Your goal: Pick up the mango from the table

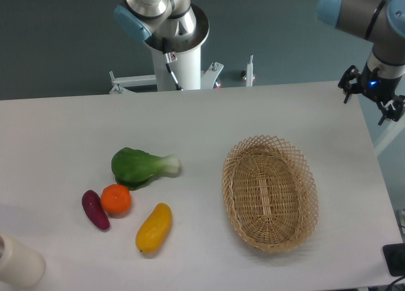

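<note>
The mango (154,228) lies on the white table (209,120) at the front left, yellow shading to orange, its long axis slanting up to the right. Nothing touches it. My gripper (373,93) hangs at the far right, over the table's back right corner, a long way from the mango. Its black fingers show below the wrist with a blue light, so I can make out that the jaws stand wide open, and I see nothing held in them.
A round orange (116,199) and a dark purple eggplant (95,210) sit just left of the mango. A green leafy vegetable (142,166) lies behind them. A wicker basket (269,193) stands to the right. A white cylinder (19,262) is at the front left corner.
</note>
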Robot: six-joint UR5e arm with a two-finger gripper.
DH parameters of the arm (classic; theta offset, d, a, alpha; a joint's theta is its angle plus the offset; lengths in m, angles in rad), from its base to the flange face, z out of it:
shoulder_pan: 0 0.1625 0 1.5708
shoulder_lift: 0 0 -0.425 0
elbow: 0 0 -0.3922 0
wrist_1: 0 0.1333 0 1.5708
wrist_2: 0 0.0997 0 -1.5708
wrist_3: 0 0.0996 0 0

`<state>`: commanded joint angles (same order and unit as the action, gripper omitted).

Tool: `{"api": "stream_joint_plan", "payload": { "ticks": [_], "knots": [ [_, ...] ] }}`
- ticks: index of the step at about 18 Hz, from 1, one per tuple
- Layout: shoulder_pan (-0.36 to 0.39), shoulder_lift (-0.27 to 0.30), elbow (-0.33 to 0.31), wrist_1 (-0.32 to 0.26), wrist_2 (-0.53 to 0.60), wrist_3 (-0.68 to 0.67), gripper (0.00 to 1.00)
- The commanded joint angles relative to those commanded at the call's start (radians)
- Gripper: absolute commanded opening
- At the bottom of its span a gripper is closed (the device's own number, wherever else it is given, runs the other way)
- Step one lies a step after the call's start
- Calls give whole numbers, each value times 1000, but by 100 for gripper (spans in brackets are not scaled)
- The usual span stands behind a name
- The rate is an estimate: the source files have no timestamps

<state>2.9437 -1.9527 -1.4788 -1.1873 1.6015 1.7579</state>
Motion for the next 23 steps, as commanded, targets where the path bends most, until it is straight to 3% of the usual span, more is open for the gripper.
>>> {"api": "stream_joint_plan", "payload": {
  "ticks": [6, 13, 18, 23],
  "knots": [
    [2, -5, 5, 0, 0, 3, 100],
    [-2, 1, -32, 21, -2, -49, 100],
    [-46, 43, -100, 23, -2, -187, 100],
    [-109, 69, -126, 28, -5, -302, 100]
  ]
}}
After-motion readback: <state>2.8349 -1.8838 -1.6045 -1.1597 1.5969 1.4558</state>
